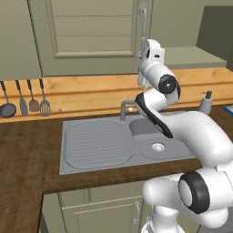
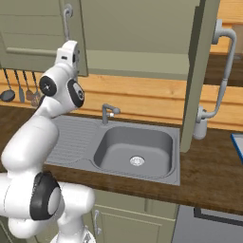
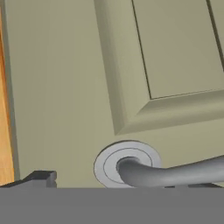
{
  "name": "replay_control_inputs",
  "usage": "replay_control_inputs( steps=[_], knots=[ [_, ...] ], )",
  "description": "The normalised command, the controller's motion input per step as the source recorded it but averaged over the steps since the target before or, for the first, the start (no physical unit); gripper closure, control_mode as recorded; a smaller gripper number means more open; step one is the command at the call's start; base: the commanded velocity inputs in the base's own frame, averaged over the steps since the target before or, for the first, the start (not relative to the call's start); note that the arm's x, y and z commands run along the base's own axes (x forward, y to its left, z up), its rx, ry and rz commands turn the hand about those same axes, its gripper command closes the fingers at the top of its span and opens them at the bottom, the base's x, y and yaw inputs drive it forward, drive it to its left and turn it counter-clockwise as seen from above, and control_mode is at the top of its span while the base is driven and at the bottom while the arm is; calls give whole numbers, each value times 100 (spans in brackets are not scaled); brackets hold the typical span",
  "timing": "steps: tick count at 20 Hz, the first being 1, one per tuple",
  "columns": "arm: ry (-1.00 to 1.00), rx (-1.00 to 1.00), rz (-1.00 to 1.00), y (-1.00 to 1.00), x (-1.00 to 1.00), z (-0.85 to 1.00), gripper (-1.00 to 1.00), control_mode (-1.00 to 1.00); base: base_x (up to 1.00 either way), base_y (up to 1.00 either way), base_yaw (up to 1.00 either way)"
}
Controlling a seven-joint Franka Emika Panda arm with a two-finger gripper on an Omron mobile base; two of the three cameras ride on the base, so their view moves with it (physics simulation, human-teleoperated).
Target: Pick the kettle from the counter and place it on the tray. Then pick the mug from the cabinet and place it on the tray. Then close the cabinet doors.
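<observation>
My gripper (image 1: pixel 140 55) is raised against the left cabinet door (image 1: pixel 95 36), at the lower end of its curved grey bar handle (image 1: pixel 143 20). In the hand view the gripper (image 3: pixel 116 183) is open, one dark fingertip (image 3: pixel 41 178) at the left, with the handle's round mount (image 3: pixel 127 162) and bar (image 3: pixel 179 173) between the jaws. The right cabinet door (image 2: pixel 195 80) stands open, edge-on, its handle (image 2: pixel 223 71) facing right. A blue sliver of the tray (image 2: pixel 237 142) shows on the counter (image 1: pixel 27 150) at far right. The kettle and mug are out of view.
A steel sink (image 1: pixel 95 145) with a tap (image 1: pixel 125 108) lies below the arm. A pump soap dispenser (image 1: pixel 205 102) stands right of it. Utensils (image 1: pixel 27 98) hang on the wooden back wall at left. The pale cabinet shelf (image 1: pixel 191 57) shows past the arm.
</observation>
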Motion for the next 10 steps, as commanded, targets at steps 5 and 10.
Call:
replay_control_inputs(
  steps=[5, 10],
  knots=[
    [3, 6, 8, -9, 51, 0, -100, -100, 0, 0, 0],
    [2, 8, 5, -5, 44, 0, -100, -100, 0, 0, 0]
  ],
)
